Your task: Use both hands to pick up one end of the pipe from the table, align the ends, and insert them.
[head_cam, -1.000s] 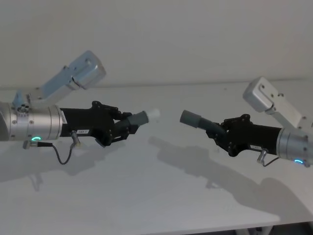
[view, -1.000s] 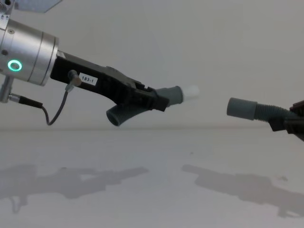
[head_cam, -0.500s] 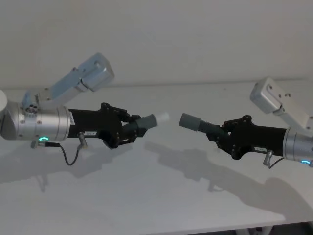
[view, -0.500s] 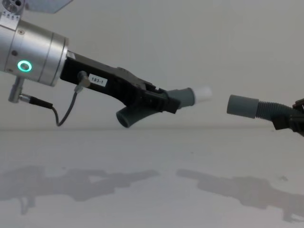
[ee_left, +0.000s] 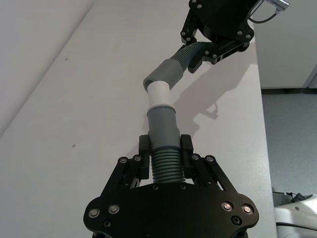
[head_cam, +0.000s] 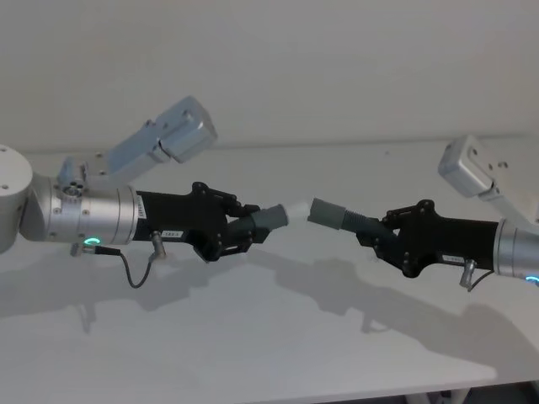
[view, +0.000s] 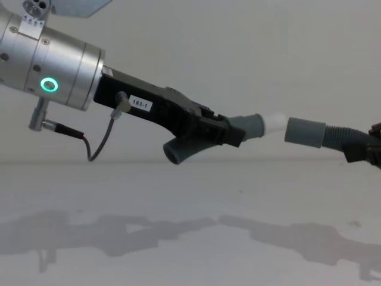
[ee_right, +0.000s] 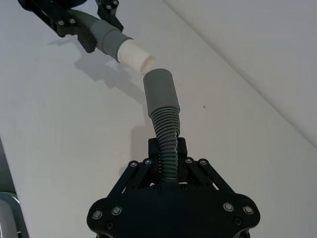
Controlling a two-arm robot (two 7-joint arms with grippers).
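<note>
Both pipe pieces hang in the air above the white table (head_cam: 269, 345). My left gripper (head_cam: 244, 231) is shut on the ribbed middle of the left pipe piece (head_cam: 269, 217), and that piece's white tip (view: 275, 122) points right. My right gripper (head_cam: 379, 234) is shut on the ribs of the right pipe piece (head_cam: 333, 212), with its open grey cuff (view: 305, 132) facing left. The white tip (ee_left: 159, 94) meets the cuff's mouth (ee_left: 166, 73) at a marked angle. Whether the white tip (ee_right: 134, 54) is inside the cuff (ee_right: 161, 91) cannot be told.
The table's far edge meets a plain pale wall (head_cam: 278, 76). The arms' shadows (view: 149, 229) fall on the table beneath them. The silver forearms (view: 53, 62) reach in from both sides.
The left gripper has carried its piece to the right, closing the gap until the white tip reaches the open cuff. The right gripper has stayed almost still.
</note>
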